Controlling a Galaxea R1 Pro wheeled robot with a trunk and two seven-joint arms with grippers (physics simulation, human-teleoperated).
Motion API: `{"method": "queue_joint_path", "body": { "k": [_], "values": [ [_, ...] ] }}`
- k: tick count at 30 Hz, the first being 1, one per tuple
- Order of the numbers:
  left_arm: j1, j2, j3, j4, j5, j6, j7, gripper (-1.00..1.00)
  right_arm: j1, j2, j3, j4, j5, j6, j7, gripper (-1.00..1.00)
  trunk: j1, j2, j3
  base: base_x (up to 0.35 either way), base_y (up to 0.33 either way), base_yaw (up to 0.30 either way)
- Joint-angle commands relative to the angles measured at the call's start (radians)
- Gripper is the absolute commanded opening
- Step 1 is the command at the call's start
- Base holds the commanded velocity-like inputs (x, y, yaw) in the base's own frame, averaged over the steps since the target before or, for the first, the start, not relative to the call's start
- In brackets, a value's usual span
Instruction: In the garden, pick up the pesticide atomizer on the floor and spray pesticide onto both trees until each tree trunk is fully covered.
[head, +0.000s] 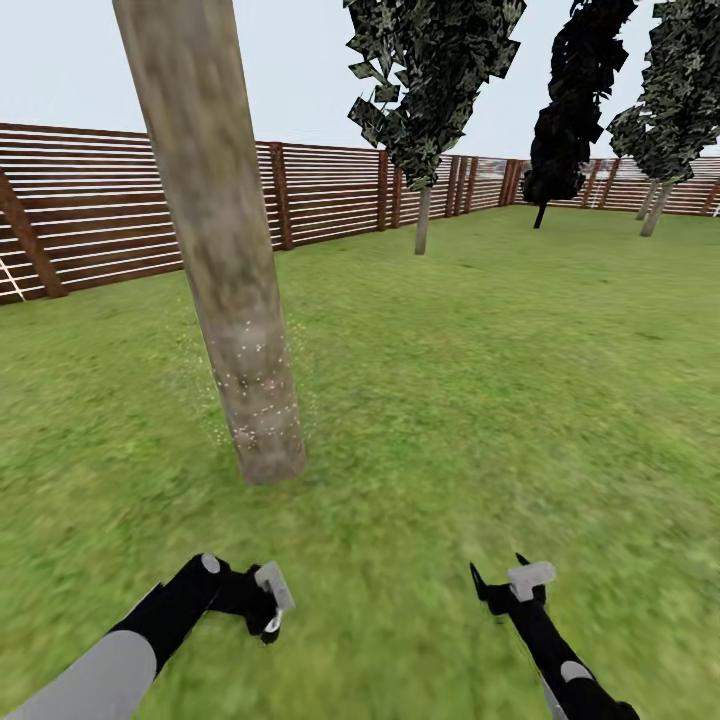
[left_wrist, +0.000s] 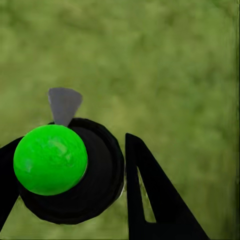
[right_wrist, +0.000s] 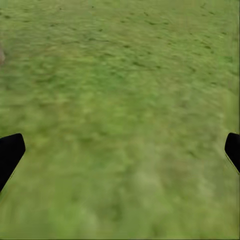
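A thick mottled grey-brown tree trunk (head: 215, 250) rises just ahead and left of me. Tiny white pesticide specks (head: 250, 385) dot its lower part and the air beside it. My left gripper (head: 268, 605) hangs low in front of the trunk, shut on the pesticide atomizer (left_wrist: 97, 187), a dark round bottle with a bright green ball and a grey nozzle on top. One black finger (left_wrist: 150, 200) presses against its side. My right gripper (head: 510, 580) is open over bare grass, its fingertips (right_wrist: 10, 152) far apart. A second tree (head: 424, 215) stands farther back near the fence.
A brown slatted wooden fence (head: 330, 190) closes the lawn at the left and back. More trees (head: 655, 205) and a dark one (head: 560, 150) stand at the far right. Open grass (head: 500, 380) stretches to the right of the near trunk.
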Motion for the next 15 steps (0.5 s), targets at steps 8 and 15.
{"method": "queue_joint_path", "body": {
  "k": [8, 15],
  "values": [
    [-0.105, -0.111, -0.006, 0.049, -0.086, 0.117, -0.005, -1.0, -0.154, 0.016, 0.108, -0.004, 0.002, 0.184, 0.303, 1.0, 0.0, 0.0, 0.0, 0.0, 0.0, 0.0],
    [-0.106, -0.114, -0.009, 0.051, -0.134, 0.123, -0.067, -1.0, -0.24, 0.027, 0.179, -0.047, 0.004, 0.325, 0.653, 1.0, 0.0, 0.0, 0.0, 0.0, 0.0, 0.0]
  ]
}}
